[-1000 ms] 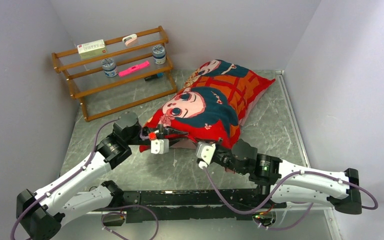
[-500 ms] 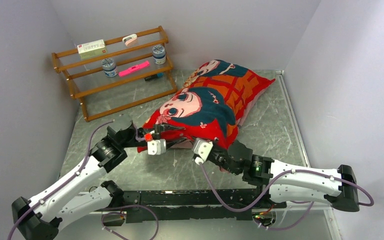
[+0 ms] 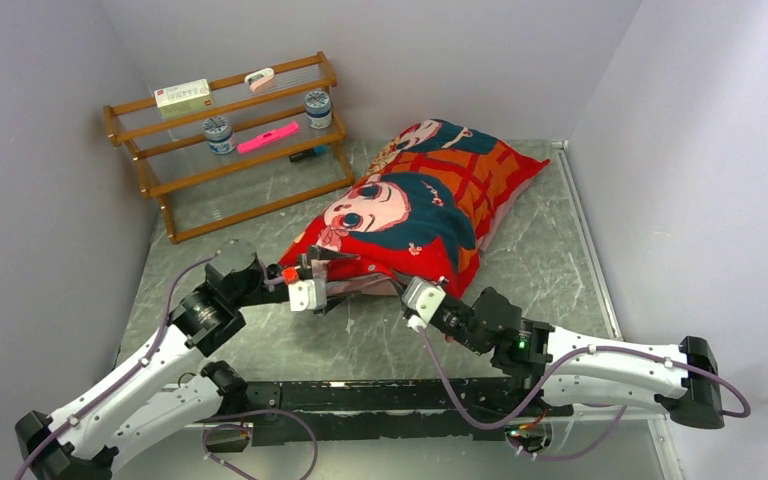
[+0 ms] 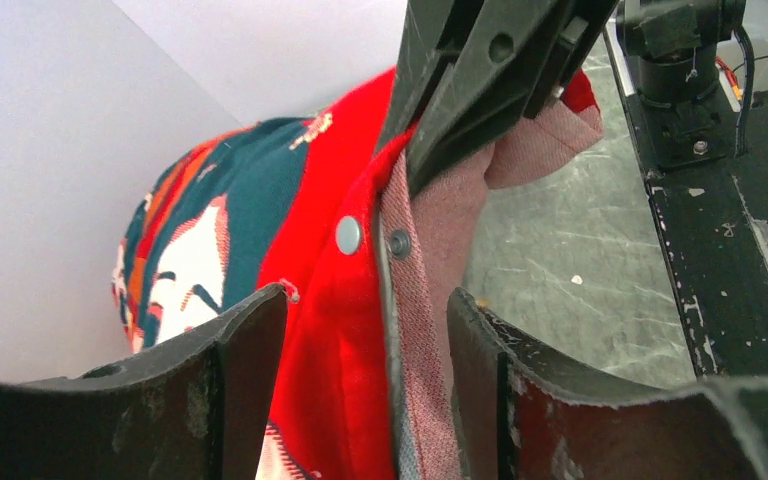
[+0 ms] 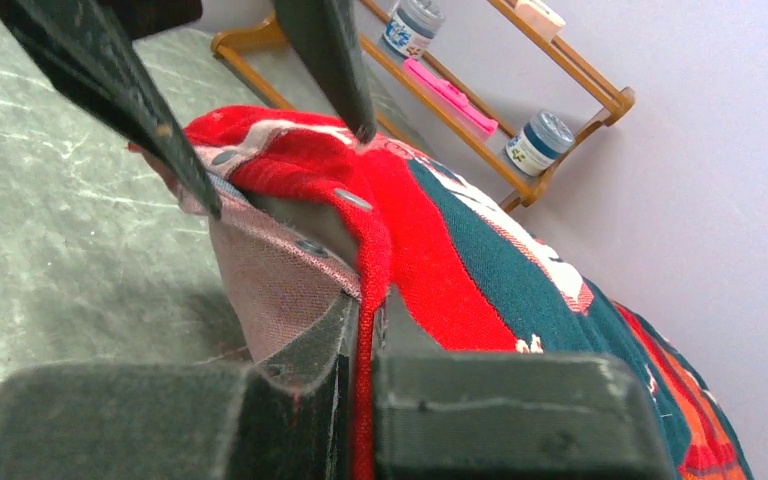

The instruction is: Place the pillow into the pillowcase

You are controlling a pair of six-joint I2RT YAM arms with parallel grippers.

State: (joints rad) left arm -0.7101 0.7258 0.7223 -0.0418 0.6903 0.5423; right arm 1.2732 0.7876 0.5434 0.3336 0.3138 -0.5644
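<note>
The red pillowcase (image 3: 415,205), printed with teal-haired girl faces, lies plump and filled across the middle of the table. The pillow is hidden inside it. Its open hem, with snap buttons (image 4: 348,235) and a pale pink reverse (image 4: 430,250), faces the arms. My left gripper (image 3: 310,275) is open. In the left wrist view the hem hangs loose between the spread fingers of the left gripper (image 4: 368,300). My right gripper (image 3: 420,292) is shut on the red hem edge, which runs pinched between the pads of the right gripper (image 5: 365,300).
A wooden rack (image 3: 230,140) stands at the back left with two jars, a pink item and a white box. Walls close in on the left, back and right. The arms' black base rail (image 3: 380,395) runs along the near edge.
My left gripper has opened and let go of the hem, and the left arm has drawn back slightly toward the near left. The right gripper stays shut on the hem and has shifted a little.
</note>
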